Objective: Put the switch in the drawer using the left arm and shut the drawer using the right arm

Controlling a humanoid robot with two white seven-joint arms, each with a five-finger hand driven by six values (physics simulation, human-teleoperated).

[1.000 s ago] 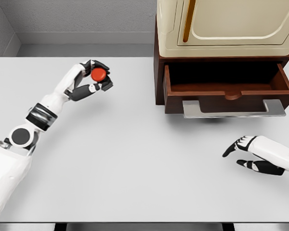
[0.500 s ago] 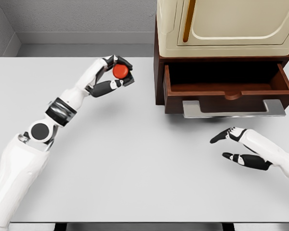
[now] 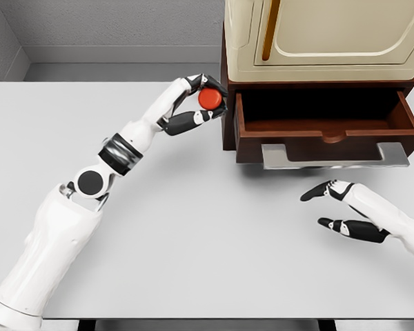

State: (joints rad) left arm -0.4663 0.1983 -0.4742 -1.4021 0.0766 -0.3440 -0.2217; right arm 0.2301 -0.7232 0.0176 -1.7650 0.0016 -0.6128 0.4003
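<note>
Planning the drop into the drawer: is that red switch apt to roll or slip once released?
The switch looks small, rigid, probably light, since the left hand pinches it easily. Its rounded red cap may roll. The open drawer walls should likely contain it.

Desk [image 3: 193,241]: smooth matt light-grey surface, no grain. Drawer [image 3: 324,127]: dark red-brown wood look w/ slight sheen; its handle [image 3: 334,156] brushed grey metal, satin. Cabinet door [image 3: 331,31] above: cream, smooth, semi-gloss like painted or plastic panel, w/ a tan wood-look strip. Switch [image 3: 209,98]: glossy red plastic button. Left hand [image 3: 196,103] & right hand [image 3: 341,210]: smooth white plastic shells w/ matt black finger parts.
</note>
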